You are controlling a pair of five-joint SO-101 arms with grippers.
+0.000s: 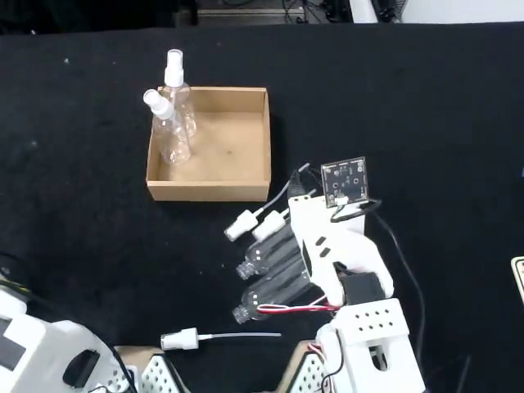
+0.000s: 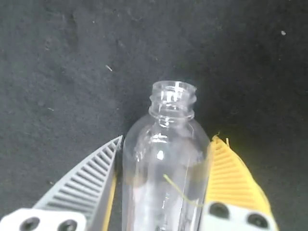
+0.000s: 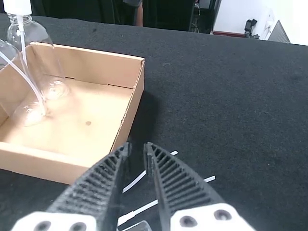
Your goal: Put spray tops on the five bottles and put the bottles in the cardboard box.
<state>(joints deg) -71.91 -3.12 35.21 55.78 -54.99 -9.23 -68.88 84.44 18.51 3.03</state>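
An uncapped clear bottle (image 2: 166, 159) stands between the grey and yellow fingers of my left gripper (image 2: 166, 142), which is part open around it over the black table. Two bottles with spray tops (image 1: 173, 123) stand in the left end of the cardboard box (image 1: 246, 184). Uncapped bottles (image 1: 274, 255) lie on the table under my right arm (image 1: 336, 246), with two spray tops (image 1: 242, 224) at its tip. Just short of the box wall (image 3: 130, 110), my right gripper (image 3: 137, 146) is open by a narrow gap and holds nothing.
A loose spray top (image 1: 180, 338) with a long tube lies near the front edge. White tubes (image 3: 139, 178) lie under the right fingers. The right half of the box floor (image 3: 91, 125) is bare. My left arm's base (image 1: 41, 352) sits at the front left.
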